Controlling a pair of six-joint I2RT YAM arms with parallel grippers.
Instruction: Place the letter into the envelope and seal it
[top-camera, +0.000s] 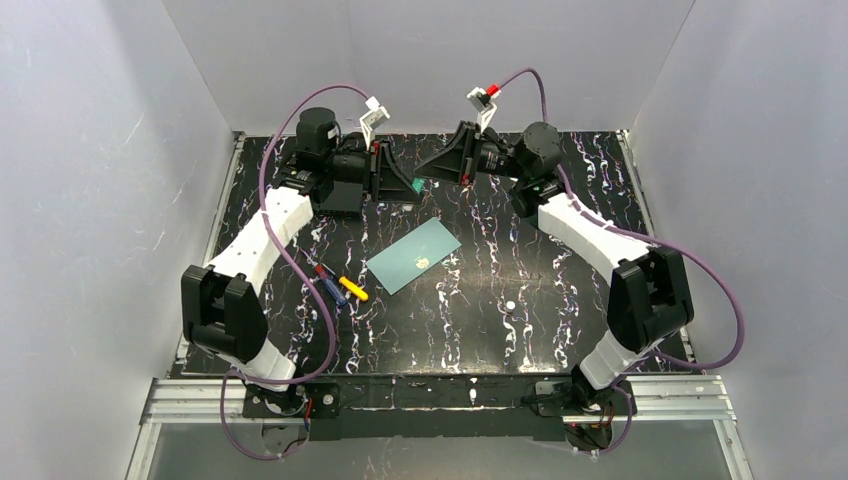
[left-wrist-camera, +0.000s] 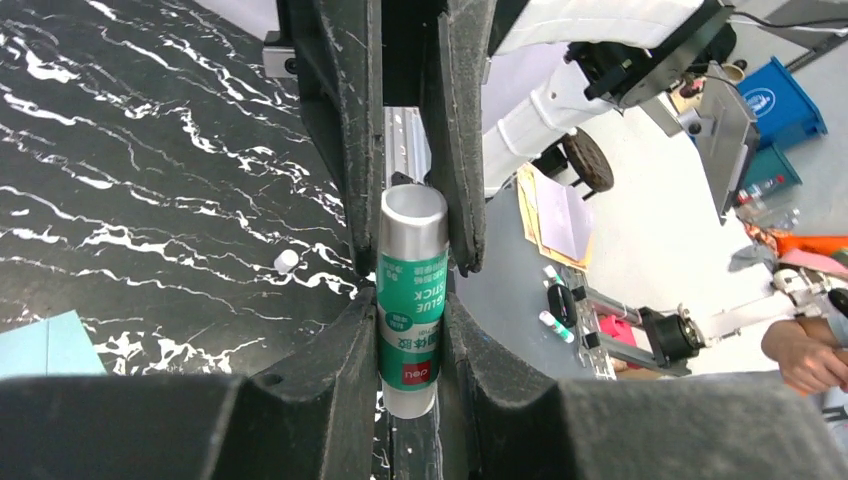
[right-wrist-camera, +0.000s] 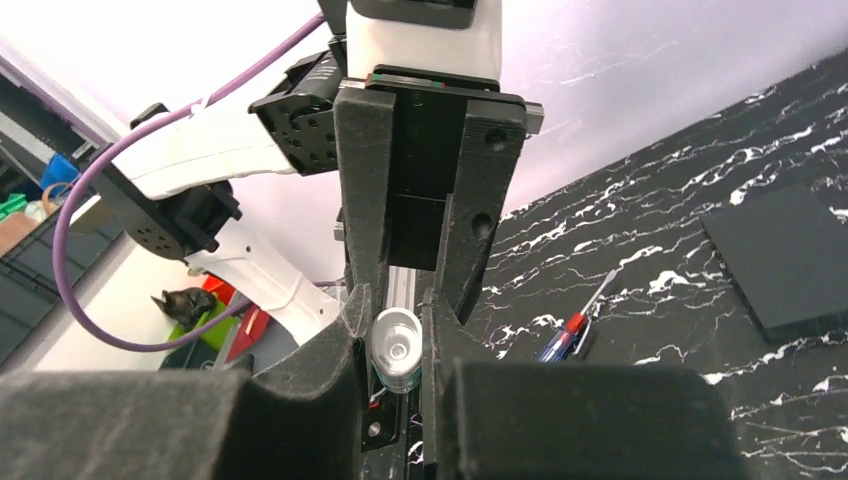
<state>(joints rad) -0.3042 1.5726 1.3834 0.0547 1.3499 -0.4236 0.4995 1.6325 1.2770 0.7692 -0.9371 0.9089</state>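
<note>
The teal envelope (top-camera: 413, 256) lies flat mid-table, and one corner of it shows in the left wrist view (left-wrist-camera: 40, 345). No letter shows in any view. Both arms are raised over the back of the table with their grippers tip to tip. My left gripper (top-camera: 398, 183) (left-wrist-camera: 413, 300) is shut on the body of a green-and-white glue stick (left-wrist-camera: 412, 290) (top-camera: 414, 186). My right gripper (top-camera: 428, 168) (right-wrist-camera: 397, 310) faces it and holds nothing.
A red-and-blue screwdriver and a yellow one (top-camera: 340, 285) lie left of the envelope; the red-and-blue one also shows in the right wrist view (right-wrist-camera: 575, 335). A small white cap (top-camera: 509, 304) (left-wrist-camera: 287, 261) lies on the black marbled table (top-camera: 560, 330). Grey walls enclose three sides.
</note>
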